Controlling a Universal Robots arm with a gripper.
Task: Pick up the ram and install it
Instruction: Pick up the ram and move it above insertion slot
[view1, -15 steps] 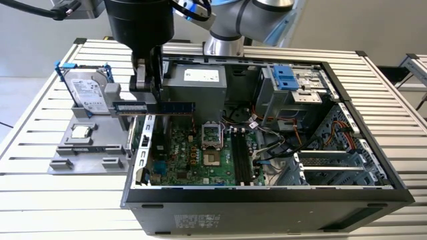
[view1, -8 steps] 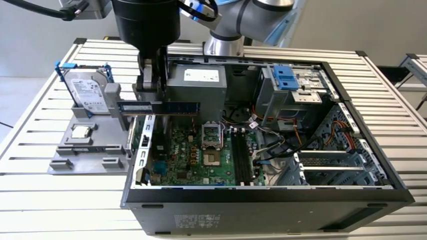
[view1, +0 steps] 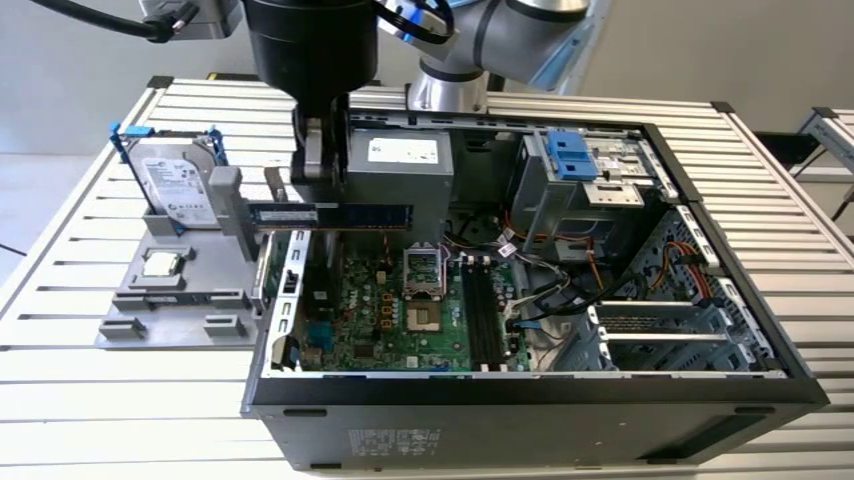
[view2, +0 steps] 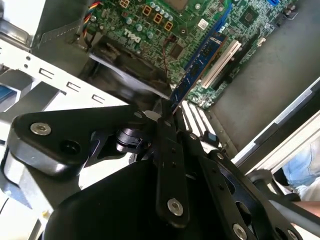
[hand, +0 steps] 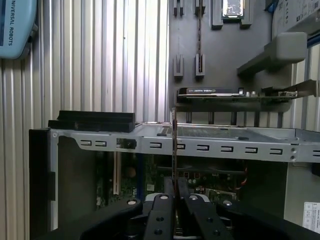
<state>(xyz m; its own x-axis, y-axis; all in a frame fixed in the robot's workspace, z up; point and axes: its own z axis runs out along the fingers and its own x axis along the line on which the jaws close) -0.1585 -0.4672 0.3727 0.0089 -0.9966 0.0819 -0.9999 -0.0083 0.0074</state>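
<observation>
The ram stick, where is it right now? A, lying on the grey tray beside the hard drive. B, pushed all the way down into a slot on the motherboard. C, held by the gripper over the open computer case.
C: in the exterior view the gripper is shut on the ram, which hangs level over the open computer case, above the motherboard and not in a slot.

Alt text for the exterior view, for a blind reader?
The claw holds the ram level above the open computer case. At the exterior view's left, a hard drive and a processor sit on a grey holder.
</observation>
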